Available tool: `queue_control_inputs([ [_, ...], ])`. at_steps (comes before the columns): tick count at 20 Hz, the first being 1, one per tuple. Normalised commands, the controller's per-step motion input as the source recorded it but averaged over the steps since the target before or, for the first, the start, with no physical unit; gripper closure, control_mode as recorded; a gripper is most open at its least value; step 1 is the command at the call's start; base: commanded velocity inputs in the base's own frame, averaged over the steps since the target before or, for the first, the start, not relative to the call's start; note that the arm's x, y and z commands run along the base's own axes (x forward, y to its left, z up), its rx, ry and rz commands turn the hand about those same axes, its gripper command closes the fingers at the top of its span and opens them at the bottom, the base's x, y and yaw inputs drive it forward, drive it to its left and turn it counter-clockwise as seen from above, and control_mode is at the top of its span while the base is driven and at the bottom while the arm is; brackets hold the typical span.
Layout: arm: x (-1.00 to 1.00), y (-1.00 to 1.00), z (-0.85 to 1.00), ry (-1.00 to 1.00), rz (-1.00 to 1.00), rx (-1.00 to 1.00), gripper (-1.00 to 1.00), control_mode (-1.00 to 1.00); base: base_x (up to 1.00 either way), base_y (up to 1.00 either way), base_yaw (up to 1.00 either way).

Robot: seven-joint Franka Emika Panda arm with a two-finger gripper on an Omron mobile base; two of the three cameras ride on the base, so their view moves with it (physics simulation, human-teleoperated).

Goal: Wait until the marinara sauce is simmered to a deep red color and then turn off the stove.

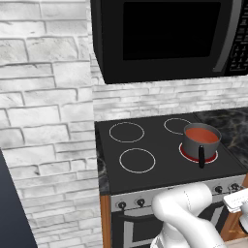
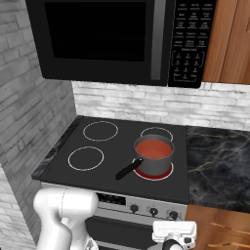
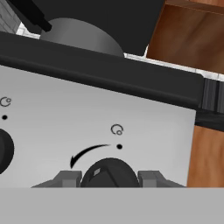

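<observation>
A: Four thin white ring burners on the black glass cooktop stove point(image 2: 112, 161); the one at lower right of centre in the right base view glows red under the small grey metal pot with black handle point(image 2: 155, 158). Smooth orange-red marinara sauce point(image 2: 153, 149) fills it.

B: Gripper?

A: Two-finger gripper point(image 3: 109, 177) at the bottom of the hand view, narrow, fingers either side of the small round black knob point(image 3: 109, 174) on the silver front panel point(image 3: 87, 127). Clamped on it, looks like.

B: Sauce deep red yet?

A: Can't call it deep; reads orange-red in both base views. Burner ring is redder than the sauce.

B: Risks?

A: Turning early, before the colour darkens. Or fingers slipping round the knob without rotating it, so the burner stays lit. Also the wrong knob: another black knob point(image 3: 5, 148) sits at the left edge, near.

B: Pot handle?

A: Points toward the front edge, apart from the arm.
</observation>
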Motion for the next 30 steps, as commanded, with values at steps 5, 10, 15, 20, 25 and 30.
queue_control_inputs([
  [5, 0.00, 0.00, 0.00, 0.00, 0.00, 0.00, 1.00, -1.00, 0.00, 0.00, 0.00],
  [10, 0.00, 0.00, 0.00, 0.00, 0.00, 0.00, 1.00, -1.00, 0.00, 0.00, 0.00],
  [15, 0.00, 0.00, 0.00, 0.00, 0.00, 0.00, 1.00, -1.00, 0.00, 0.00, 0.00],
  [20, 0.00, 0.00, 0.00, 0.00, 0.00, 0.00, 1.00, -1.00, 0.00, 0.00, 0.00],
  [25, 0.00, 0.00, 0.00, 0.00, 0.00, 0.00, 1.00, -1.00, 0.00, 0.00, 0.00],
  [30, 0.00, 0.00, 0.00, 0.00, 0.00, 0.00, 1.00, -1.00, 0.00, 0.00, 0.00],
])
